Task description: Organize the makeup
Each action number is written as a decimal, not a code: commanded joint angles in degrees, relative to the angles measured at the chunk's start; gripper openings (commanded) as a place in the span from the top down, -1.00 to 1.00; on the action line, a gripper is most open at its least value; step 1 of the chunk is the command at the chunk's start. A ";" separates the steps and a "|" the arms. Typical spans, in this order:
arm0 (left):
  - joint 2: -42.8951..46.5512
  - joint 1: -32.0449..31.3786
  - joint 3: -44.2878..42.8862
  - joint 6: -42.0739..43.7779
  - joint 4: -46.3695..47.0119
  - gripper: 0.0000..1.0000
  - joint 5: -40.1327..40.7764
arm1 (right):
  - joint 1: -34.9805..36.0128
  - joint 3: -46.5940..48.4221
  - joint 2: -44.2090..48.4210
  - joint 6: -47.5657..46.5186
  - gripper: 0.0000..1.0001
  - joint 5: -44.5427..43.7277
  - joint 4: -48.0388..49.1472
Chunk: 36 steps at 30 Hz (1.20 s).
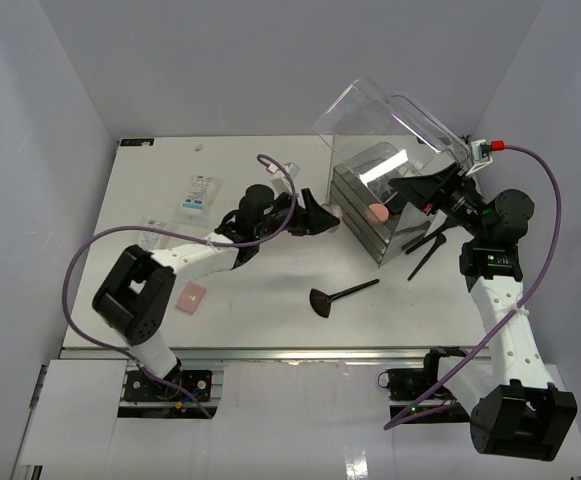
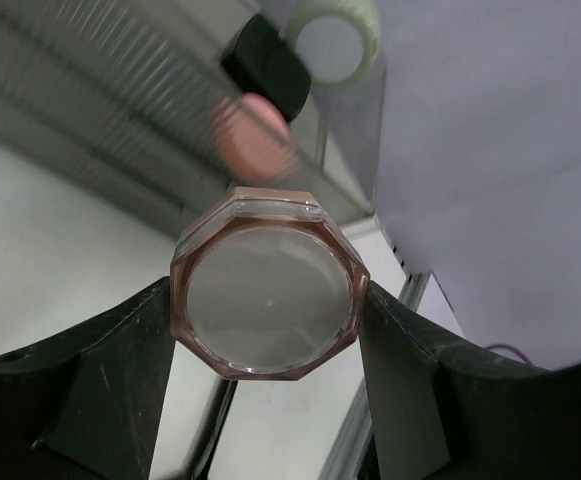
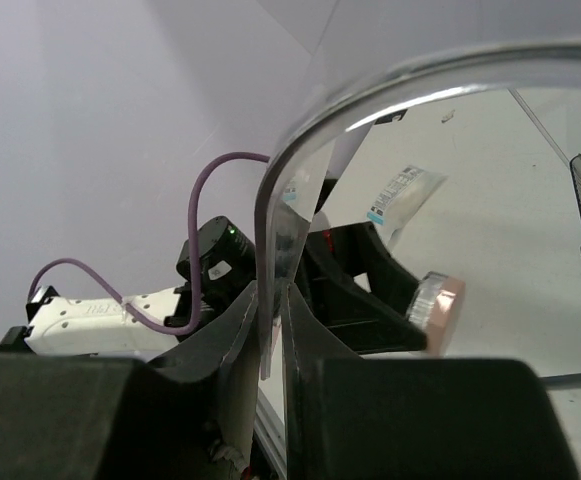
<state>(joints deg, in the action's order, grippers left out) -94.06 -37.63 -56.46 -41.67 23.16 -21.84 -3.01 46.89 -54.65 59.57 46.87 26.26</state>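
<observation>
My left gripper (image 1: pixel 322 216) is shut on a pink octagonal compact (image 2: pixel 265 300) with a clear top, held just left of the clear plastic box (image 1: pixel 355 228). My right gripper (image 3: pixel 273 300) is shut on the edge of the box's clear lid (image 1: pixel 390 115), which is lifted. Inside the box lie a round pink item (image 1: pixel 378 213), a black item (image 2: pixel 265 65) and a grey-green compact (image 2: pixel 332 45). A black fan brush (image 1: pixel 323 301) lies on the table in front of the box, and thin black brushes (image 1: pixel 425 250) lie to its right.
A pink sponge block (image 1: pixel 192 297) rests near the left arm's base. White printed packets (image 1: pixel 200 192) (image 1: pixel 155 233) lie at the back left. The white table (image 1: pixel 270 330) is walled at the back and both sides.
</observation>
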 commanded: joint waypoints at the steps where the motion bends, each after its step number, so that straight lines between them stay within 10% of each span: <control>1: -8.08 -4.92 -9.57 0.02 18.61 0.64 5.06 | -0.04 0.53 2.24 0.01 0.68 1.85 4.38; 20: -27.96 -11.59 -28.50 17.65 28.61 0.25 18.12 | -0.24 0.40 2.52 0.99 0.67 1.99 5.47; 21: -28.30 -11.65 -28.53 17.57 28.55 0.12 18.01 | -0.25 0.34 2.59 0.99 0.67 1.99 5.47; 23: -28.65 -11.68 -28.53 17.50 28.01 -0.78 17.73 | -0.25 0.30 2.72 1.00 0.67 1.91 5.38; 25: -28.67 -11.68 -28.47 17.52 27.63 -0.96 17.31 | -0.27 0.30 2.80 1.07 0.67 1.91 5.38; 36: -20.93 -11.74 -21.56 19.79 29.64 -0.96 17.64 | -0.51 0.22 3.00 0.99 0.67 1.97 5.29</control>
<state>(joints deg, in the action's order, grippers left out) -123.19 -48.99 -81.30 -24.30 50.12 -4.47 -3.39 46.26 -53.84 60.23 47.07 26.79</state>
